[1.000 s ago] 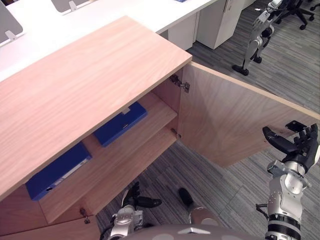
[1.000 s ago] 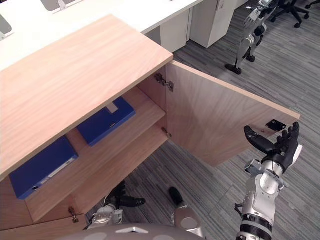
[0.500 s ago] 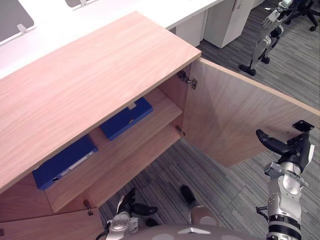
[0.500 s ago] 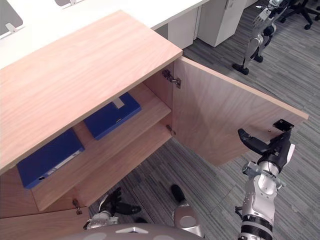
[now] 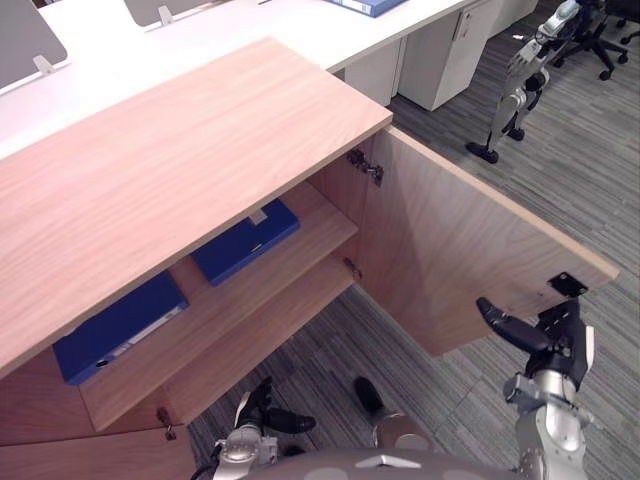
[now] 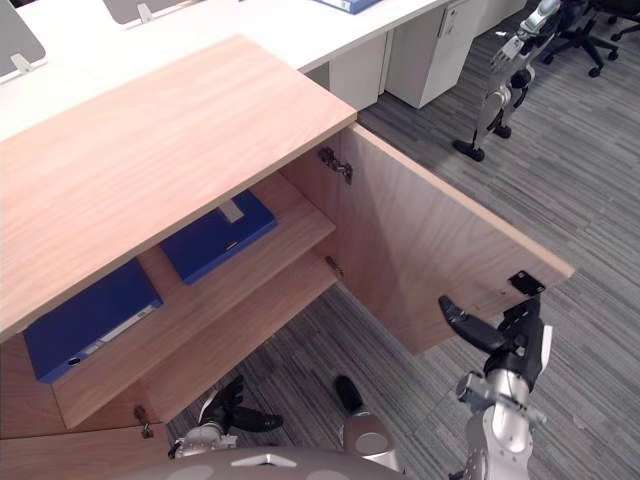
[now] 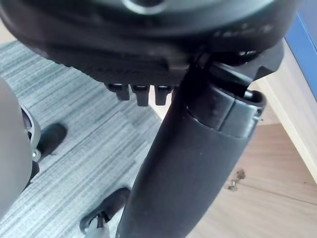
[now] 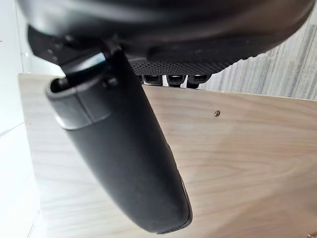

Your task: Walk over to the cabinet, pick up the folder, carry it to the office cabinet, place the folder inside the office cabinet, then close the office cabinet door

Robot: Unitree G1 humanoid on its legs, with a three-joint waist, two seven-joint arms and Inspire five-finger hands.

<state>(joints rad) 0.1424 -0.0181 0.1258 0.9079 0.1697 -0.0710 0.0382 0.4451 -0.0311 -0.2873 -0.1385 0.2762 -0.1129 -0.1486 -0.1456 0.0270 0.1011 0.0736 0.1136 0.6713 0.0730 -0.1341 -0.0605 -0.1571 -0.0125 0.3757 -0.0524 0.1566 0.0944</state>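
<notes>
Nearest, the dark left hand [image 5: 262, 408] hangs low before the cabinet's foot, fingers relaxed and empty; the dark right hand [image 5: 550, 335], fingers loose, thumb out, holding nothing, stands by the free edge of the wide-open light-wood cabinet door [image 5: 450, 250]; contact there is unclear. Two flat blue folders [image 5: 245, 240] [image 5: 120, 325] lie on the upper wooden shelf [image 5: 320, 225], one toward each end; which is the task's cannot be told. Closing looks like the step in hand; the door needs swinging shut on its hinges.

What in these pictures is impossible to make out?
- Far ends of the left folder and right folder: eye views, under the cabinet top.
- Whether the right hand touches the door: eye views, hand overlaps its edge; right wrist view, its own bulk blocks.
- Space below the shelf: eye views, the shelf covers it.
</notes>
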